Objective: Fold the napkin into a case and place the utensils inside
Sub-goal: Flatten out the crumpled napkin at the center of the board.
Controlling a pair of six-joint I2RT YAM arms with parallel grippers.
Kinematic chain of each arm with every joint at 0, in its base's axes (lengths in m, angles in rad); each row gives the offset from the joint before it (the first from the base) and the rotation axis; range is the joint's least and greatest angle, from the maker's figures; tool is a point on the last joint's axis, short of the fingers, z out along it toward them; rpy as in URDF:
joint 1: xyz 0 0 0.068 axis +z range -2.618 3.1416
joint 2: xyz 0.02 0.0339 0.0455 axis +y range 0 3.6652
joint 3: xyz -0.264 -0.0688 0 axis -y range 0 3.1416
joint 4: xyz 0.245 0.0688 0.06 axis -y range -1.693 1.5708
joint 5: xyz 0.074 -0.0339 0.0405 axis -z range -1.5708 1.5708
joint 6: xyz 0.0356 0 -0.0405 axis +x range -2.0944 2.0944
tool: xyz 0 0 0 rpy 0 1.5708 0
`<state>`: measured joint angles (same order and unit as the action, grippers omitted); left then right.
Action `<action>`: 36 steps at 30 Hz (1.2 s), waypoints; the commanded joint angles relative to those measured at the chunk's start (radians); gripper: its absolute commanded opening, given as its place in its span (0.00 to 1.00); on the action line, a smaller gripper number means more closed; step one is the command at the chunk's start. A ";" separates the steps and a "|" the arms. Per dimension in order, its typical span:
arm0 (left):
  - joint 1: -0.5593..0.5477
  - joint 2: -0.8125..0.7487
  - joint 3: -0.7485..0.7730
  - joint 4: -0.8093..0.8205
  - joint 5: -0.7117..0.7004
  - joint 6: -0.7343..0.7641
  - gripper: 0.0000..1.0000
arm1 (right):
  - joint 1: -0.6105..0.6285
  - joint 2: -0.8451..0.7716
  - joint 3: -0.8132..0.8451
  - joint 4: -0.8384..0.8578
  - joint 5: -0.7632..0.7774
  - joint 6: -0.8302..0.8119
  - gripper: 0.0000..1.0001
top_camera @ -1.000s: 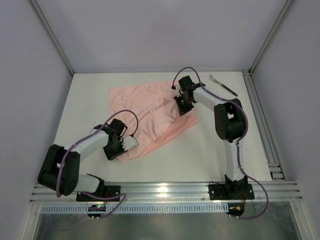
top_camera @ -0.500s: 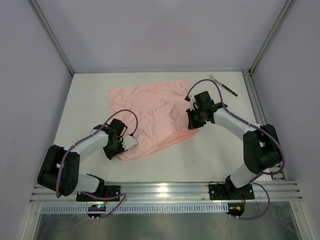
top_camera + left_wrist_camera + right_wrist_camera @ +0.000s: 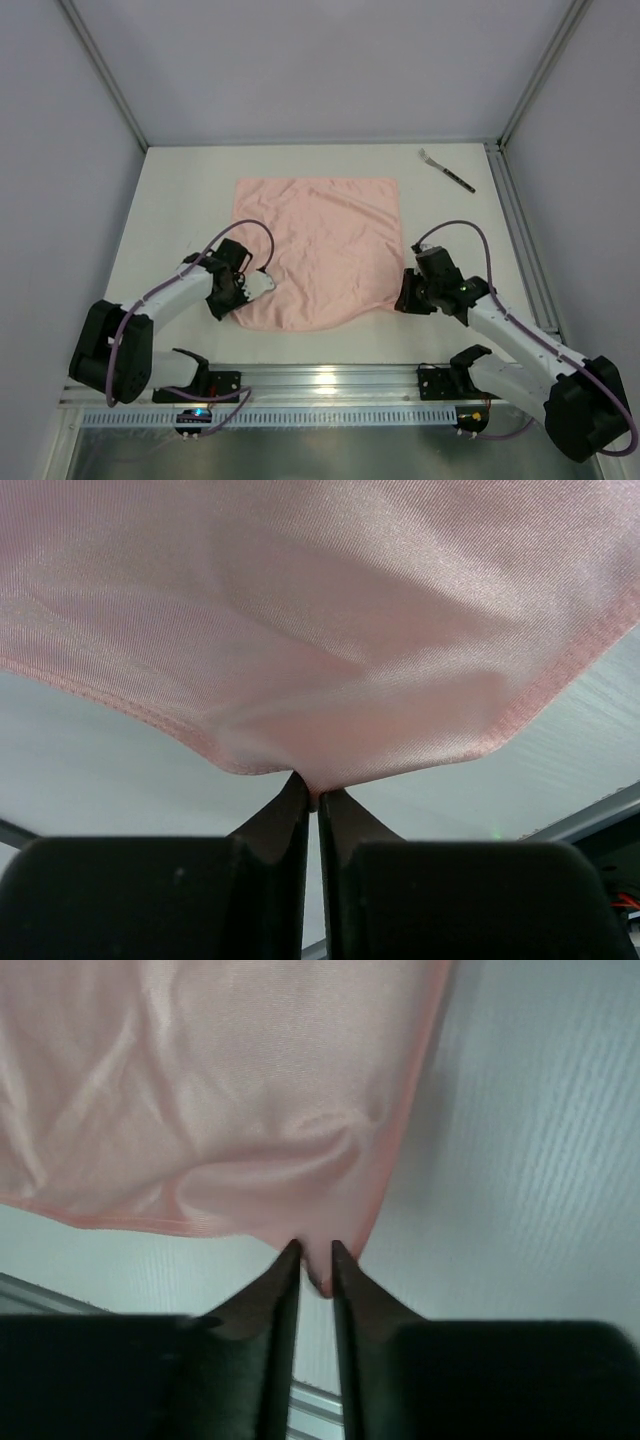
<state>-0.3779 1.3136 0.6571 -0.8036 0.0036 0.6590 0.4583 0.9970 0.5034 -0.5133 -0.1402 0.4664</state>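
The salmon-pink napkin (image 3: 318, 248) lies spread open on the white table, roughly square. My left gripper (image 3: 232, 300) is shut on its near left corner, seen pinched between the fingers in the left wrist view (image 3: 312, 792). My right gripper (image 3: 402, 298) is opening at its near right corner, also seen in the right wrist view (image 3: 316, 1265). The fork (image 3: 446, 169), with a silvery head and a dark handle, lies at the far right of the table, apart from the cloth. No folded case shows.
A metal rail (image 3: 320, 380) runs along the near edge by the arm bases. A frame post and rail (image 3: 520, 240) border the table on the right. Grey walls close off the back and sides.
My right gripper has pulled the napkin's corner from the far middle toward the near right, unfolding the cloth into a flat square. The left gripper has held its corner almost still.
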 commanded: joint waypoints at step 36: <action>0.011 0.361 0.226 0.262 -0.120 -0.206 0.42 | -0.144 0.606 0.343 0.226 0.156 0.068 0.07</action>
<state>-0.3733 1.5967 0.8848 -0.6617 -0.1215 0.4721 0.3565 1.5368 0.7952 -0.3717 0.0448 0.5640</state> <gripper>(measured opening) 0.436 0.092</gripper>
